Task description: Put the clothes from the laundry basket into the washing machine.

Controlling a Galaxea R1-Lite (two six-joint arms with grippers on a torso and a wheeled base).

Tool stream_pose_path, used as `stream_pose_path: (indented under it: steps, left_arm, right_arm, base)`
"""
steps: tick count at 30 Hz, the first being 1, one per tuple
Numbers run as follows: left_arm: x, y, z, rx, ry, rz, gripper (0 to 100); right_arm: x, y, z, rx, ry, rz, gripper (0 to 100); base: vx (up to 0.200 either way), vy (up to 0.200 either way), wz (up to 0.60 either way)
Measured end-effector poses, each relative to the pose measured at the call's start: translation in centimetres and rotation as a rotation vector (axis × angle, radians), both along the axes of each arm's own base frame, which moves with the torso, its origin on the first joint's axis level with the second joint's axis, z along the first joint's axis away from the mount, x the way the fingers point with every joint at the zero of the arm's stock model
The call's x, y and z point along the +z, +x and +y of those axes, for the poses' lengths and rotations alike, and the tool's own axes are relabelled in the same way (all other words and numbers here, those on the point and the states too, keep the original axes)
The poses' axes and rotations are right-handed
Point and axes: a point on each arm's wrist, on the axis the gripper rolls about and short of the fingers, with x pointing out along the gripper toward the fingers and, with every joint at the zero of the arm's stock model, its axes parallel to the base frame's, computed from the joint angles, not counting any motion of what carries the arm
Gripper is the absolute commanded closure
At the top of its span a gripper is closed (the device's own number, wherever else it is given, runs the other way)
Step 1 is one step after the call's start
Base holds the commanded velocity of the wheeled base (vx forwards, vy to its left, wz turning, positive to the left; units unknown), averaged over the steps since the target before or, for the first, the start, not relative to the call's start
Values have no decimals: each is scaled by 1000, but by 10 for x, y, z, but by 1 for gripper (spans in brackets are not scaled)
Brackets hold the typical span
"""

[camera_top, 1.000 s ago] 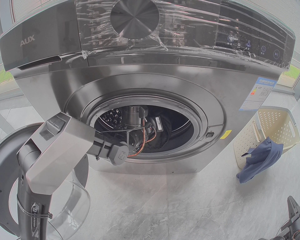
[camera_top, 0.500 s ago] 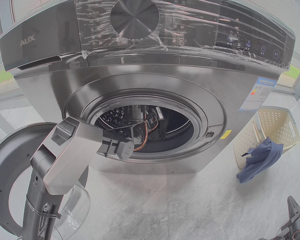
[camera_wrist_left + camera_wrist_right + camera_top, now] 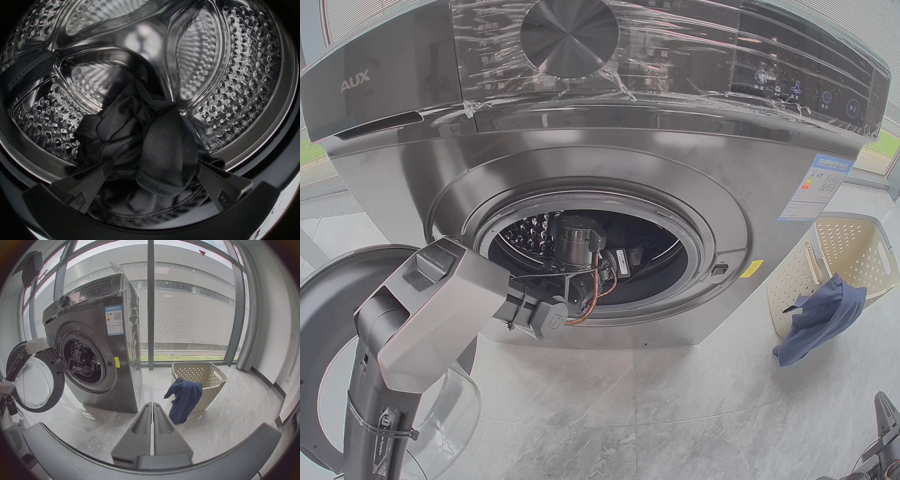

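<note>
Steel drum (image 3: 243,78) behind — left gripper (image 3: 152,164) wide open around the black clothes (image 3: 125,131), no grip; right gripper (image 3: 152,407) closed, empty.

I was running the rig in a bare, glass-walled room of a big commercial building, more a test space than a home. Beyond the right gripper (image 3: 152,405) a freestanding washing machine (image 3: 93,316), plastic film (image 3: 93,291) over its top, stood near a laundry basket (image 3: 204,374) on polished stone tiles (image 3: 243,415). Behind them were floor-to-ceiling windows (image 3: 187,277) and a grey block (image 3: 197,324) outside.
</note>
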Motion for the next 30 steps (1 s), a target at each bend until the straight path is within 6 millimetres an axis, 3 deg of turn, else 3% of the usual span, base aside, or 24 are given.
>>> stream_pose_path:
  steps: [1, 2, 11, 21, 30]
  left_arm:
    - [-2, 1, 1, 1, 7, 2, 0]
    - [-3, 3, 2, 3, 13, 3, 100]
    - [-11, 21, 9, 30, 51, 28, 100]
    - [14, 47, 3, 51, -30, -78, 100]
    - [15, 65, 19, 107, -87, -127, 100]
  right_arm:
    - [0, 0, 0, 0, 0, 0, 100]
    - [0, 0, 0, 0, 0, 0, 100]
    - [0, 0, 0, 0, 0, 0, 100]
    - [0, 0, 0, 0, 0, 0, 100]
    - [0, 0, 0, 0, 0, 0, 100]
  base:
    - [0, 0, 0]
    - [0, 0, 0]
    - [0, 0, 0]
    - [0, 0, 0]
    - [0, 0, 0]
